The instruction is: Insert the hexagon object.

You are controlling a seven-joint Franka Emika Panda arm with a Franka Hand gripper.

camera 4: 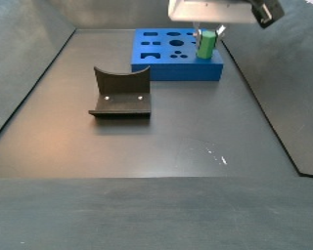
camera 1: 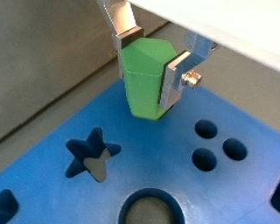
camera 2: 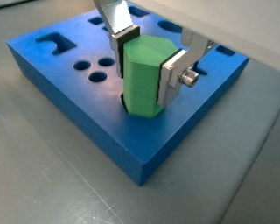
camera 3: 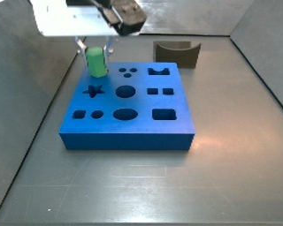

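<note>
The gripper (camera 1: 149,66) is shut on the bright green hexagon object (camera 1: 140,83), with a silver finger plate on each side of its upper part. It holds the peg upright over the big blue block (camera 1: 130,149), which has shaped holes. In a wrist view the peg's (camera 2: 143,83) lower end sits at the block's top (camera 2: 213,80) near a corner, with a thin dark gap showing beside its base. In a side view the gripper (camera 3: 95,53) and peg (camera 3: 95,64) stand at the block's (camera 3: 126,125) far left corner. They also show in the other side view: gripper (camera 4: 209,35), peg (camera 4: 207,46).
The block's star hole (camera 1: 91,153), three round holes (camera 1: 219,144) and large round hole (camera 1: 152,208) lie near the peg. A dark brown bracket with a curved notch (camera 3: 176,53) stands behind the blue block; it also shows in a side view (camera 4: 120,94). Grey walls enclose the floor.
</note>
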